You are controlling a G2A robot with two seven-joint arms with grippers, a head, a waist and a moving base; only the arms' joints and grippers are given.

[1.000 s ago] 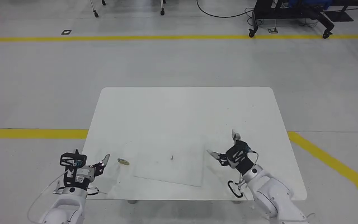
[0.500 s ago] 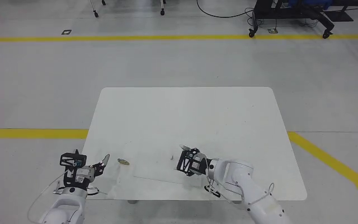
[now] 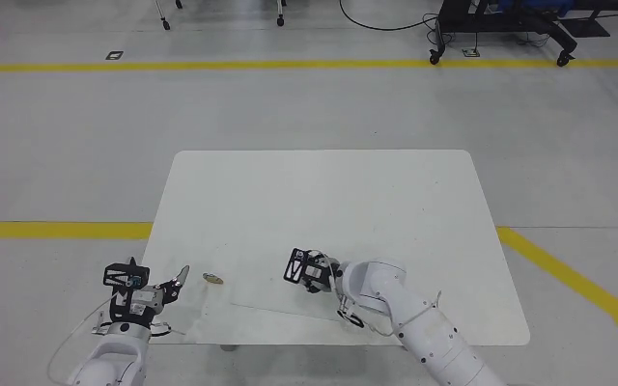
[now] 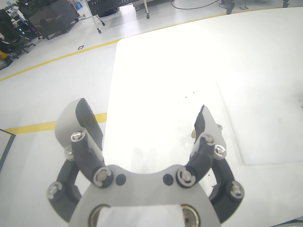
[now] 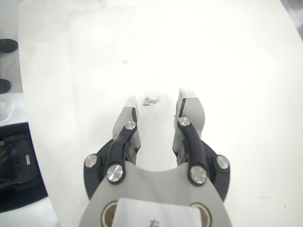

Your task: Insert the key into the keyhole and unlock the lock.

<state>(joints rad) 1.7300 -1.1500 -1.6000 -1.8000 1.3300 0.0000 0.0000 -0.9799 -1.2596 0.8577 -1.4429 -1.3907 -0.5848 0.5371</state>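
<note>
Top view: right tool [image 3: 297,268] brought across to the key [image 5: 150,101]; no grasp made yet

**What has changed.** Within the last second the right tool has swung in from the right-hand side of the tabletop [image 3: 386,183] to its middle; it now stands directly over the place where the key lies. The left tool [image 4: 142,106] has not shifted in that time; the lock [image 3: 212,279] has not been disturbed either.

**State as found.**
- Right wrist view: the key lies flat on the tabletop between the right tool's two fingers, nearer one finger than the other and touching neither; the fingers are spread and grip nothing.
- The left tool is likewise released, fingers wide, nothing held.
- The lock, a small brass body, rests on the tabletop just ahead of the left tool's fingertips; from the right tool it lies well ahead, far beyond the key.

**Meaning for the task.**
- In my judgement the approach to the key is complete and the pick-up is the step in hand; insertion and turning are both still to do.
- The key is thin and lies flat on a hard surface; a closing pinch may well push it aside rather than lift it.
- The lock lies loose and would likely need steadying by the left tool; which face carries the keyhole cannot be told.

**Writing.** A white label [image 5: 156,213] on the right tool's base bears a dark mark cut off at the edge; it is not legible. No marking can be made out on the key or the lock.
</note>
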